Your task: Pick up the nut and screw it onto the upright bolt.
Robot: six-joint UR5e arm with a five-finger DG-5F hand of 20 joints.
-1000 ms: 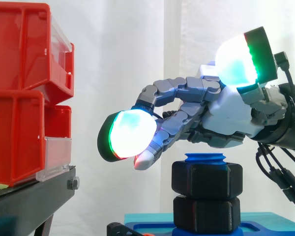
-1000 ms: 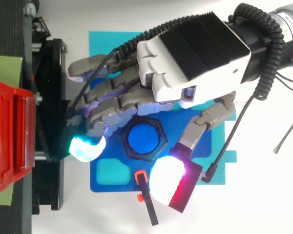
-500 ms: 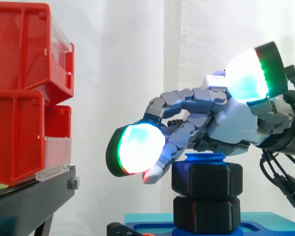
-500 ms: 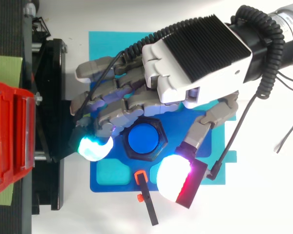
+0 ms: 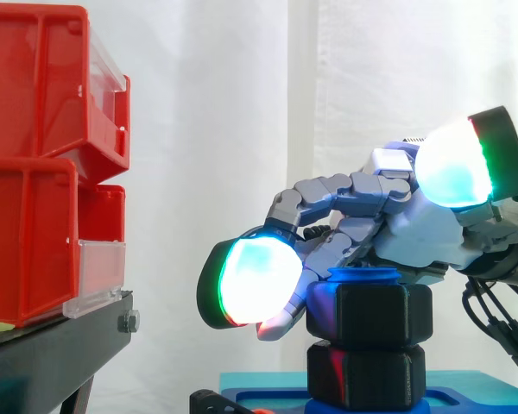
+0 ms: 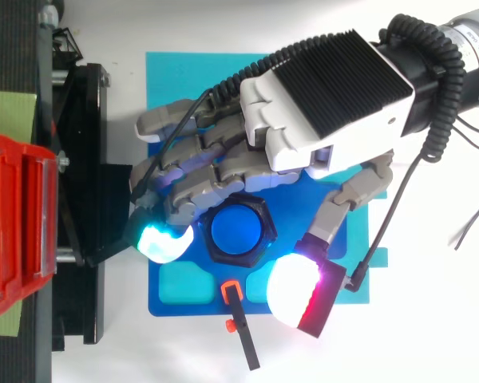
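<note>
1. Nearest the side camera, a thin black tool (image 6: 243, 339) with an orange clip lies across the front edge of the blue base (image 6: 176, 307).
2. The base is a shallow tray. Pale teal pockets (image 6: 183, 281) are sunk in its floor near the tool, and the bolt (image 6: 234, 230) stands upright in its middle.
3. The thumb's glowing pad (image 6: 295, 289) hangs well above and to the right of the bolt, apart from it.
4. The nut (image 5: 369, 315), black and six-sided, sits on the bolt near its blue top. A lower nut (image 5: 367, 375) is directly beneath it, down at the base.
5. The hand (image 6: 327, 96) reaches over the nut from the right. Its fingers (image 6: 191, 171) are loosely bent past the nut's far left side and are not closed round it. Whether they brush it, I cannot tell.
6. To the left, stacked red bins (image 5: 34, 233) with clear front lips rest on a black stand (image 5: 60, 345). What they hold is hidden.
7. Farthest back hangs the white curtain (image 5: 224, 103).
</note>
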